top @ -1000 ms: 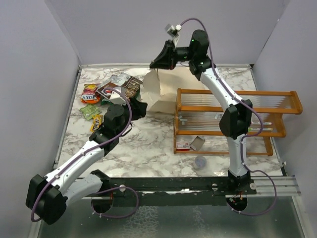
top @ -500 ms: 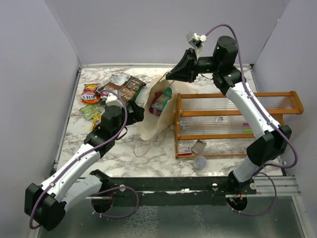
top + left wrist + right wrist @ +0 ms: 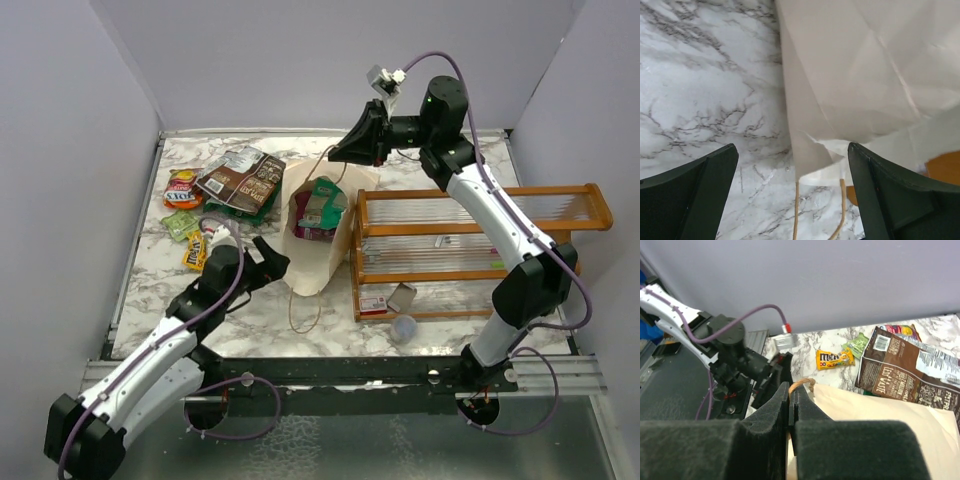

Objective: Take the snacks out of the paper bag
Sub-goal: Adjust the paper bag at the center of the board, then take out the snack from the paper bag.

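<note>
At the middle of the marble-patterned bench (image 3: 330,322), we see the tall beige paper bag (image 3: 318,260) slumped just beside the left end of the orange wooden rack (image 3: 400,188). Its mouth opens toward the near edge, with glossy teal and magenta snack packets (image 3: 321,210) inside. Our right tool (image 3: 338,152) is pinched tight on the thin string handle (image 3: 801,383) above the mouth. Our left tool (image 3: 272,258) gapes wide and holds nothing, close by the bag's near corner. Dark brown packets (image 3: 243,181), a red-orange packet (image 3: 183,188), a small green packet (image 3: 180,227) and a yellow packet (image 3: 195,250) lie by the far left corner.
</note>
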Robot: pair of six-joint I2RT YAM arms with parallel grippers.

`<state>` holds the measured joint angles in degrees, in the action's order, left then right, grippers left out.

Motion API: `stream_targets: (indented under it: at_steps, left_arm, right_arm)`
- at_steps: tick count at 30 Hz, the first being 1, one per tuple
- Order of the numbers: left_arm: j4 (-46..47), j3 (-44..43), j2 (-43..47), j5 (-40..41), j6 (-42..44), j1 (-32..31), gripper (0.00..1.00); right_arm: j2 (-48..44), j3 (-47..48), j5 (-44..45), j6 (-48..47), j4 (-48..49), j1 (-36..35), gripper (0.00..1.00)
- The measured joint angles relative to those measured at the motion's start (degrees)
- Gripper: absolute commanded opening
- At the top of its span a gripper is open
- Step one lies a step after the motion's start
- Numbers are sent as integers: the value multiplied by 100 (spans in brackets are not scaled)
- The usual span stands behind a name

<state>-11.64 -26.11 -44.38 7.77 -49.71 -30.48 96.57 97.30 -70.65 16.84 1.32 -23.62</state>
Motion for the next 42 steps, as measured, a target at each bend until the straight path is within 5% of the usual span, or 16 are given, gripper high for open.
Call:
stream_targets:
  at_steps: [9,15,25,42]
  left_arm:
    - [949,295,1290,-1104,605,-7,82]
    - [1513,-382,356,-1897,1897,-415,69]
    - [1650,-1259,-1565,-1423,4210,-1220,29]
    - [3672,-44,-1602,-330,4249,-1364,24]
  right_arm:
    - [243,20,444,87,-55,0,1]
    - [393,291,525,-87,-553,0,1]
    - [339,-138,522,195,-345,0,1]
    - [68,-632,553,1045,802,0,1]
